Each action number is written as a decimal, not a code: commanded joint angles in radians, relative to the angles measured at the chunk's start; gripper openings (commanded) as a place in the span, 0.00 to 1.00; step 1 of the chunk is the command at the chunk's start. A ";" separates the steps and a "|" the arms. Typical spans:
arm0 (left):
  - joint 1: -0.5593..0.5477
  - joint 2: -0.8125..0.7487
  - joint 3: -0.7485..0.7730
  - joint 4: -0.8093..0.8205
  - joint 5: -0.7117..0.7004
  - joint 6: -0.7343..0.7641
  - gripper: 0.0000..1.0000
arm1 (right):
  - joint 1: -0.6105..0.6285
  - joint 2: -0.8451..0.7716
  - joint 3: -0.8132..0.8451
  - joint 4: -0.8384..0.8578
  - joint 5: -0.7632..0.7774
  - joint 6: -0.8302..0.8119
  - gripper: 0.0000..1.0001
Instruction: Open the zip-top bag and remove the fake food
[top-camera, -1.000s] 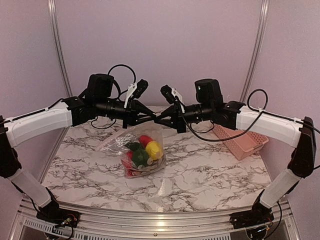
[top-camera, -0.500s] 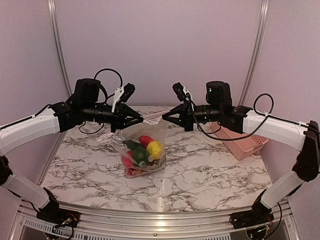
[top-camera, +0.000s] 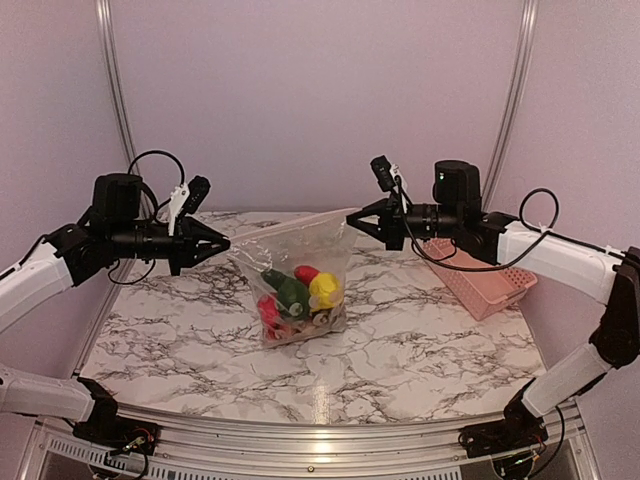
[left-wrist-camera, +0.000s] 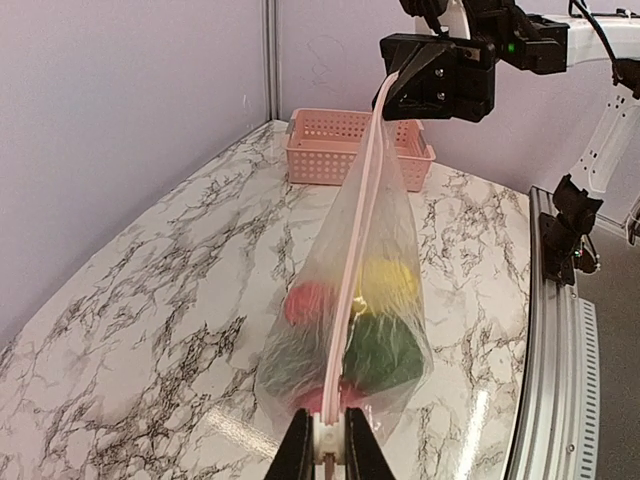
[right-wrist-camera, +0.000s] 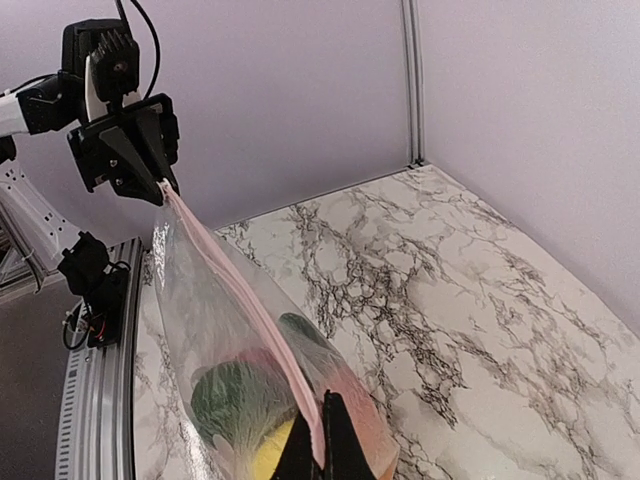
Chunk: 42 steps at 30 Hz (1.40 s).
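The clear zip-top bag (top-camera: 300, 255) hangs stretched between my two grippers, its pink zip strip (left-wrist-camera: 362, 215) taut. Its bottom rests on or just above the marble table (top-camera: 420, 350). The fake food (top-camera: 302, 295) lies in the bottom: a red piece, a dark green one and a yellow one (left-wrist-camera: 388, 280). My left gripper (top-camera: 222, 243) is shut on the white slider (left-wrist-camera: 327, 441) at the bag's left end. My right gripper (top-camera: 352, 218) is shut on the bag's right top corner (right-wrist-camera: 318, 425). Each wrist view shows the other gripper at the strip's far end.
A pink perforated basket (top-camera: 482, 280) stands at the back right of the table, beneath my right arm; it also shows in the left wrist view (left-wrist-camera: 340, 145). Purple walls close the back and sides. A metal rail (left-wrist-camera: 555, 350) runs along the near edge.
Both arms have swung apart, the left one much farther to the left. The bag's top has been drawn out wide and taut between them, and the bag has shifted slightly right.
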<state>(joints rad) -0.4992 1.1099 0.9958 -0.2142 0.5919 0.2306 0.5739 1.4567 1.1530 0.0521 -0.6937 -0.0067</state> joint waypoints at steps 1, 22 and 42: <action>0.048 -0.074 -0.047 -0.153 -0.072 0.020 0.04 | -0.070 -0.040 0.014 0.046 0.066 0.026 0.00; -0.024 0.015 0.219 -0.177 -0.064 -0.128 0.56 | 0.065 0.130 0.229 -0.091 -0.044 -0.140 0.00; -0.154 0.336 0.498 -0.316 -0.112 -0.066 0.52 | 0.071 0.124 0.240 -0.133 -0.039 -0.157 0.00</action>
<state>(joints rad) -0.6292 1.4128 1.4460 -0.4778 0.4915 0.1387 0.6388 1.5833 1.3445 -0.0700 -0.7315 -0.1547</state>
